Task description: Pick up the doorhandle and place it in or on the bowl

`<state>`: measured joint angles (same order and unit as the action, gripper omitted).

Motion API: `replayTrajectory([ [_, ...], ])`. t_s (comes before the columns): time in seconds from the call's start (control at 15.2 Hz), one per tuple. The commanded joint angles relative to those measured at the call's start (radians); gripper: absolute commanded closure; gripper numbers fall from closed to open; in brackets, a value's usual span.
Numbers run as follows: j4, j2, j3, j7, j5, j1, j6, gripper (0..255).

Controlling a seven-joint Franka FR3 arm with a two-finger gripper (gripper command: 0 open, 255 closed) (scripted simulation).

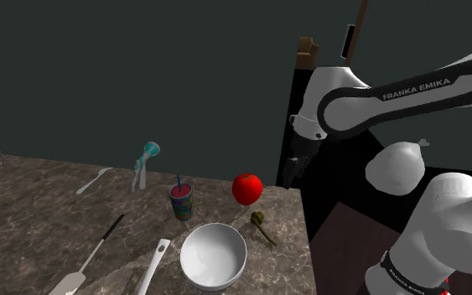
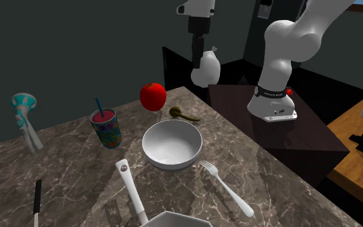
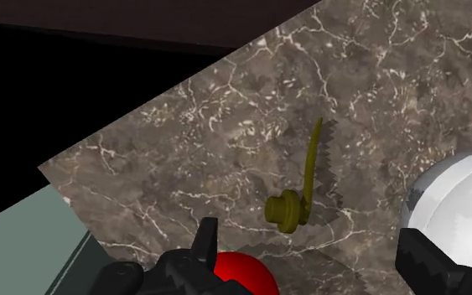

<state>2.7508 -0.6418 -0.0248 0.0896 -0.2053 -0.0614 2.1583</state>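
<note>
My all-black two-finger gripper (image 1: 290, 174) hangs high, pointing down, fingers apart and empty. Below it I see the olive lever-shaped doorhandle (image 3: 302, 194), near the round white bowl (image 1: 214, 255).

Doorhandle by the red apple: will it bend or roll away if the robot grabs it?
Probably stiff: the doorhandle looks like one solid olive piece, a thin curved lever on a round knob. It likely won't roll far, since the lever lies flat on the marbled counter. It might swivel if pushed at the thin end.

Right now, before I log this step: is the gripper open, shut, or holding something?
Gripper: open, fingers apart, holding nothing; doorhandle lies untouched on the counter.
</note>
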Motion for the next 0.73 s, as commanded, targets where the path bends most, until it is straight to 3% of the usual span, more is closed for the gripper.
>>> replayTrajectory([
  [0.0, 0.017, 0.066, -0.007, 0.007, -0.019, -0.011, 0.1, 0],
  [0.4, 0.036, 0.312, -0.023, 0.044, -0.107, -0.068, 0.404, 0],
  [0.66, 0.002, 0.508, -0.022, 0.106, -0.207, -0.122, 0.59, 0],
])
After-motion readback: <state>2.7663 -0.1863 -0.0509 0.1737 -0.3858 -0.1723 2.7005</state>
